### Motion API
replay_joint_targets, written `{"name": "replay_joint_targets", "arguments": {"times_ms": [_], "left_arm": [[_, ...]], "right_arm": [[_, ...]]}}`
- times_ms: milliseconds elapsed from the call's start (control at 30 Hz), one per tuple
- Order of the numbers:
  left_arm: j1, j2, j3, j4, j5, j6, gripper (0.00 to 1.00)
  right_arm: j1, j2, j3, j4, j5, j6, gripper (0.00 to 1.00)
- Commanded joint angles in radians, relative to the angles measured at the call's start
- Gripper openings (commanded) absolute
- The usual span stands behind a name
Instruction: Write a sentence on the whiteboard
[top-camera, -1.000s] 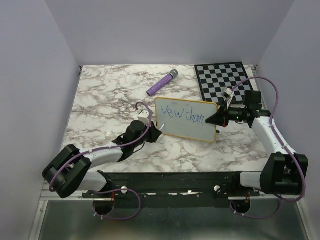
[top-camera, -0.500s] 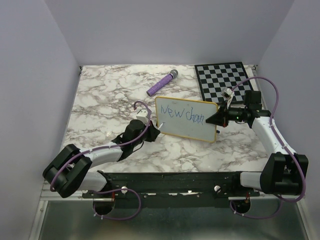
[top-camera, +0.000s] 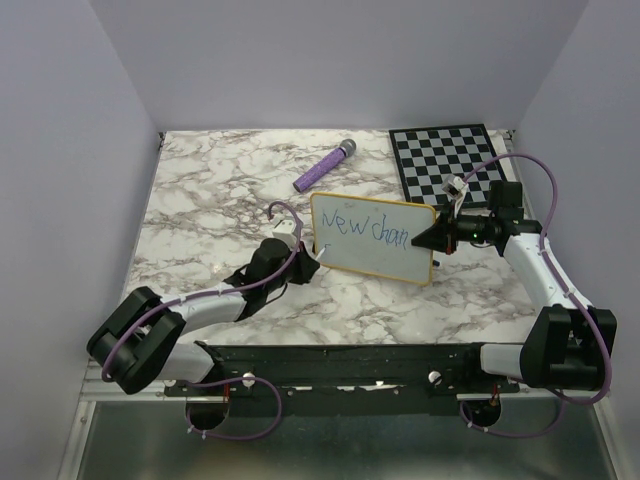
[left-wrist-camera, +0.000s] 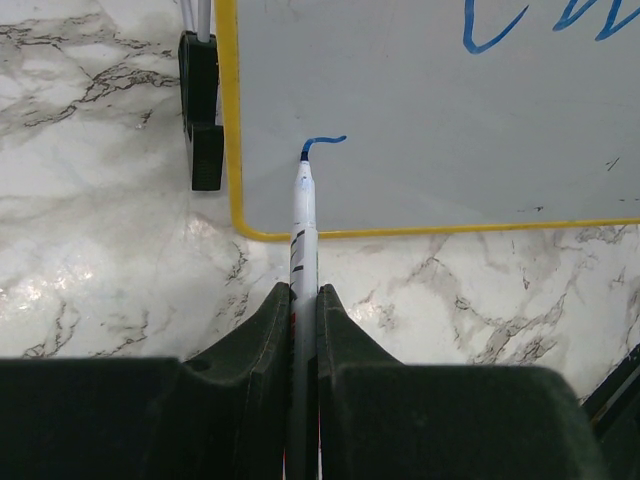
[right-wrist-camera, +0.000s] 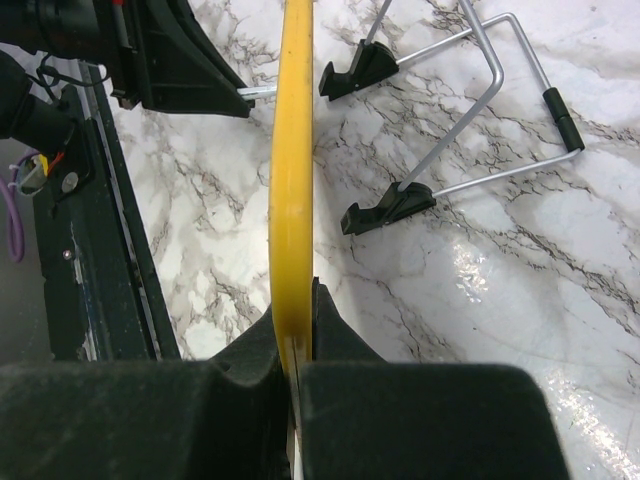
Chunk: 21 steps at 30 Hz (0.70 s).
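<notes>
Bearing blue lettering (top-camera: 366, 230) "New chan": yellow-framed whiteboard (top-camera: 378, 260), marker (left-wrist-camera: 303, 230) tip touching.

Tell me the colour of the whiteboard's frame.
Yellow; the frame shows best in the left wrist view.

A: Where's the whiteboard (top-camera: 372, 238)?
B: In the middle of the desk (top-camera: 220, 190), upright, with its stand (right-wrist-camera: 480, 110) behind it. The chessboard (top-camera: 445, 160) lies behind it to the right, in the far corner. A cylinder (top-camera: 325, 166) lies left of the chessboard.
A: And the arms?
B: The left fingers (left-wrist-camera: 265, 330) are at its lower left corner, with the pen (left-wrist-camera: 302, 215) tip touching its face. The right fingers (right-wrist-camera: 330, 340) are on its right edge.
</notes>
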<state>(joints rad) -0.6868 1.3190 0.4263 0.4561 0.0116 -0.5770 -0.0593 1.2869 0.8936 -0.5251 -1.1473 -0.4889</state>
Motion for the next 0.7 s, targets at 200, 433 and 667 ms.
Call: {"name": "replay_joint_targets", "arguments": {"times_ms": [200,433,667], "left_arm": [[0.009,0.022,0.028,-0.060,0.042,-0.020,0.00],[0.009,0.039,0.026,-0.043,0.079,-0.032,0.00],[0.009,0.062,0.045,-0.027,0.106,-0.038,0.00]], "right_arm": [[0.003,0.000,0.016,-0.024,-0.019,-0.014,0.01],[0.003,-0.001,0.016,-0.024,-0.020,-0.013,0.01],[0.003,-0.003,0.016,-0.024,-0.022,-0.013,0.01]]}}
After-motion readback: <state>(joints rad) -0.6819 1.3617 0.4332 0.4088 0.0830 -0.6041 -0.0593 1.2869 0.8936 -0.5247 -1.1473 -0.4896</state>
